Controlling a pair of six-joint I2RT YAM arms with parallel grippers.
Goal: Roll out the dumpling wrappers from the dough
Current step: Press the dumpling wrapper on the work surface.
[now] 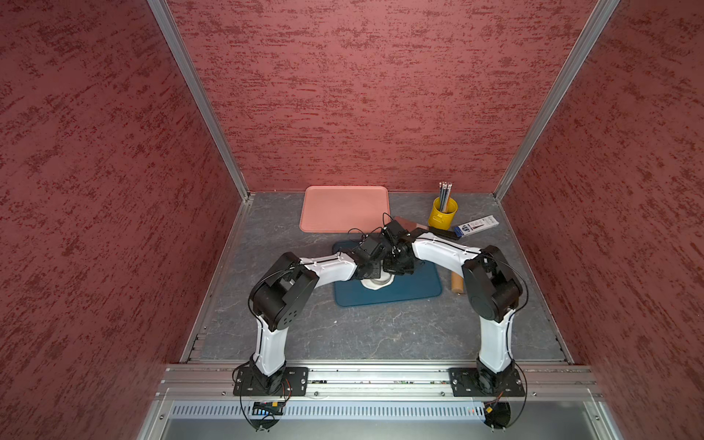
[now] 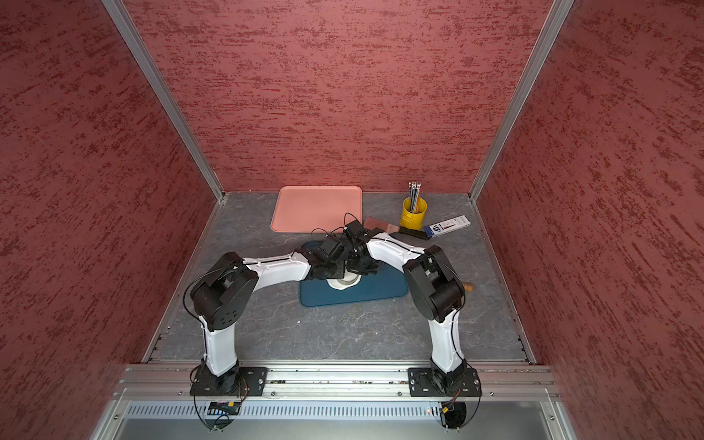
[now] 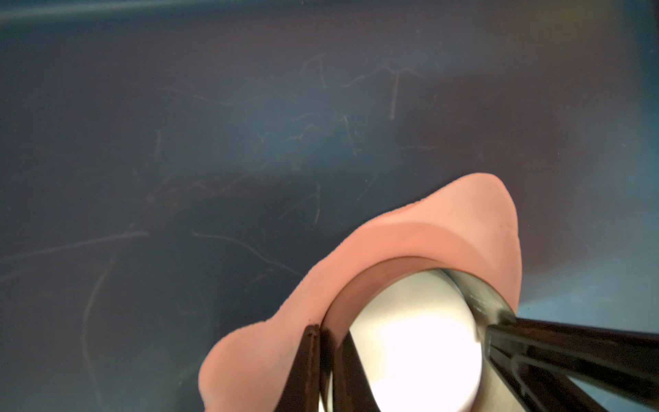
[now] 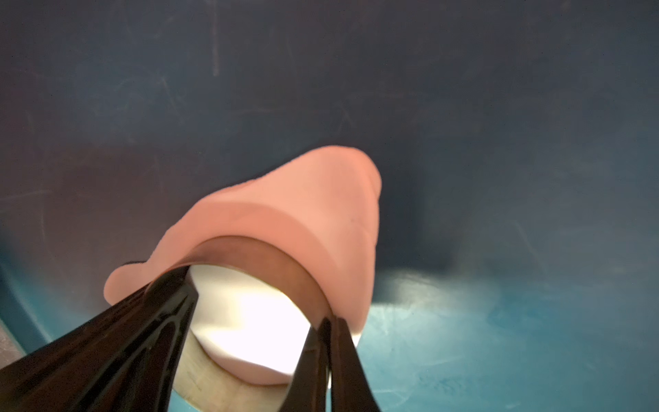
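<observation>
One dough (image 3: 410, 221) lies on the blue tray (image 1: 415, 289), one metal ring (image 4: 271, 264) pressed into it. My left gripper (image 3: 321, 331) and right gripper (image 4: 326, 324) each pinch the ring's wall, on opposite sides. Glare inside the ring hides detail.

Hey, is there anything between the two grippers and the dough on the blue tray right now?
Yes: a metal ring. It stands in the dough on the blue tray, dough inside and around it. The left gripper and right gripper each pinch its rim, on opposite sides, so they work the dough only through it.
</observation>
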